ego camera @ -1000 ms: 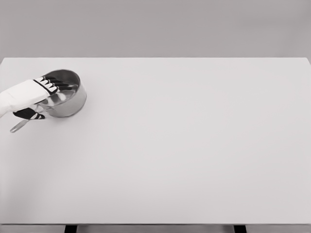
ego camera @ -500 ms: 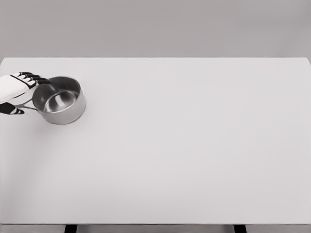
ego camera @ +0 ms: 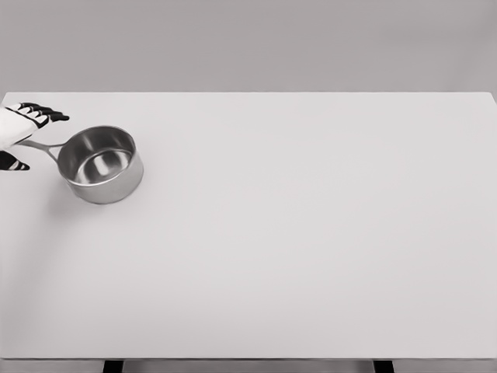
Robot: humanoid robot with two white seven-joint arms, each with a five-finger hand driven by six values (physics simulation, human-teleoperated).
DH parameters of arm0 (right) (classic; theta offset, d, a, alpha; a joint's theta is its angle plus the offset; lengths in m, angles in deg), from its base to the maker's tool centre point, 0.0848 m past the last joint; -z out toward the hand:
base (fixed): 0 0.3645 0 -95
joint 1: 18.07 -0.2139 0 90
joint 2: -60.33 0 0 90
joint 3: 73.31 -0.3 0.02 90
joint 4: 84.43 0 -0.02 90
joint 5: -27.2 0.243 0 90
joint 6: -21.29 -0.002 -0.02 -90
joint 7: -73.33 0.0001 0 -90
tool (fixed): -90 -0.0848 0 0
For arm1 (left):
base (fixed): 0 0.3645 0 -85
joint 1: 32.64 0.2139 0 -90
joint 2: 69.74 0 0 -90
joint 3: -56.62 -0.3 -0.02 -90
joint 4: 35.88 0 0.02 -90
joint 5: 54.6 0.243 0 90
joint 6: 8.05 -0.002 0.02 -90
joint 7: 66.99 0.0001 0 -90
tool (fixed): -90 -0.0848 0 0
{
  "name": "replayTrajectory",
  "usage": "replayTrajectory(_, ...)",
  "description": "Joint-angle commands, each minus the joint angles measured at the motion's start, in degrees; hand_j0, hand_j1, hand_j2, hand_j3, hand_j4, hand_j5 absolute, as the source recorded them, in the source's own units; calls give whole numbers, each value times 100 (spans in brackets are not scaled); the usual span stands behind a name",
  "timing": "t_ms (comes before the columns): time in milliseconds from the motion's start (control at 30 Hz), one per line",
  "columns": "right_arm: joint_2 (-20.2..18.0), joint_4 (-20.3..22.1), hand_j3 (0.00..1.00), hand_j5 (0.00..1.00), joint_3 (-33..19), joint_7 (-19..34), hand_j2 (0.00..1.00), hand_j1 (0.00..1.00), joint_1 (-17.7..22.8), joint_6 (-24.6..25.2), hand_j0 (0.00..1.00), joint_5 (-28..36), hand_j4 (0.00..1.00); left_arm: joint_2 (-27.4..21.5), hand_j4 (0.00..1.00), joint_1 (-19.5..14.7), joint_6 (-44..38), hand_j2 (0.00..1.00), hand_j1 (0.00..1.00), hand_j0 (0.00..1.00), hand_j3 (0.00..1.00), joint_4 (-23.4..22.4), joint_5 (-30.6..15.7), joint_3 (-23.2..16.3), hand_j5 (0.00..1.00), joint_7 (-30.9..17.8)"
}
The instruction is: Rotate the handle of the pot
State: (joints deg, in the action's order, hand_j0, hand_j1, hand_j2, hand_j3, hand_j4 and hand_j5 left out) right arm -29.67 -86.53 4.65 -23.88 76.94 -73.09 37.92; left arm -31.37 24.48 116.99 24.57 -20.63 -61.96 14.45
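Head view: steel pot (ego camera: 101, 165) sits upright on the white worktop (ego camera: 311, 233), far left side, toward the back half. Inside is bare metal, nothing in it.

Pot handle (ego camera: 37, 145) is a thin metal rod running from the pot's left wall up and to the left, toward the picture's left edge. Its outer end goes under the left hand (ego camera: 22, 128), so the tip is hidden.

Left hand comes in at the left edge, white with dark fingertips. Upper fingers (ego camera: 43, 113) are stretched out to the right above the handle, clear of the pot rim. A second dark tip, probably the thumb, shows below the handle at the frame edge. So the handle lies between fingers and thumb, fingers apart and not wrapped; cannot tell if anything actually touches the handle.

Most of the hand is cut off by the frame.

Two dark worktop legs (ego camera: 113, 366) show at the bottom edge.
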Motion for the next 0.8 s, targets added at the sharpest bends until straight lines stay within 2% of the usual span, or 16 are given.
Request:
replayTrajectory(0, 0, -1, 100, 100, 0, 0, 100, 100, 0, -1, 100, 0, 100, 21, 100, 0, -5, 100, 100, 100, 100, 20, -39, 1, 100, 4)
replayTrajectory(67, 0, -1, 100, 100, 0, 0, 100, 100, 0, -1, 100, 9, 100, -5, 100, -26, -5, 100, 100, 100, 100, 327, -92, 28, 100, -5)
replayTrajectory(133, 0, -1, 100, 100, 0, 0, 100, 100, 0, -1, 100, 9, 100, -102, 100, 35, -5, 100, 100, 100, 100, 1038, -267, 256, 100, -32)
replayTrajectory(233, 0, -1, 100, 100, 0, 0, 100, 100, 0, -1, 100, 0, 100, -331, 100, 167, -5, 100, 100, 100, 100, 1672, -1049, 291, 100, -32)
replayTrajectory(300, 0, -1, 100, 100, 0, 0, 100, 100, 0, -1, 100, 0, 100, -313, 100, 202, -5, 100, 100, 100, 100, 2322, -1252, 309, 100, -32)
replayTrajectory(367, 0, -1, 100, 100, 0, 0, 100, 100, 0, -1, 100, 0, 100, -243, 100, 167, -5, 100, 100, 100, 100, 2366, -1419, 309, 100, -32)
replayTrajectory(533, 0, -1, 100, 100, -9, 0, 100, 100, 0, -1, 100, 9, 100, 3, 100, -105, -5, 100, 100, 100, 100, 2349, -1366, 230, 100, -40)
replayTrajectory(767, 0, -1, 100, 100, 0, 0, 100, 100, 0, -1, 100, 0, 100, 144, 100, -140, -5, 100, 100, 100, 100, 2296, -1314, 98, 100, -49)
